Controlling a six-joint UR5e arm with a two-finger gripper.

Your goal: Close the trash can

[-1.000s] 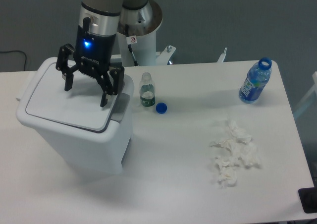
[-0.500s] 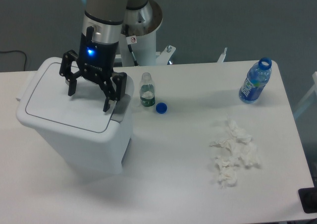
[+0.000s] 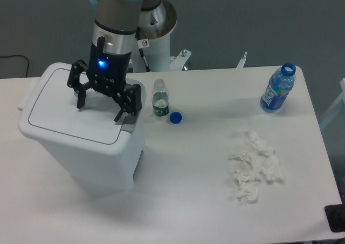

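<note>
The white trash can point(image 3: 81, 147) stands at the table's left side, its flat lid point(image 3: 67, 112) lying down on the body. A grey latch point(image 3: 130, 126) shows at its right end. My gripper point(image 3: 98, 112) hangs just above the lid's right half, fingers spread wide and open, holding nothing. One fingertip point(image 3: 117, 117) points down near the latch, the other point(image 3: 80, 104) over the lid's middle.
A small clear bottle point(image 3: 159, 98) and a blue cap point(image 3: 175, 117) sit right of the can. A blue water bottle point(image 3: 277, 89) stands at the far right. Crumpled white tissues point(image 3: 253, 167) lie at front right. The robot's base point(image 3: 153, 33) is behind.
The gripper has lowered slightly and shifted right over the lid. The lid has stayed flat.
</note>
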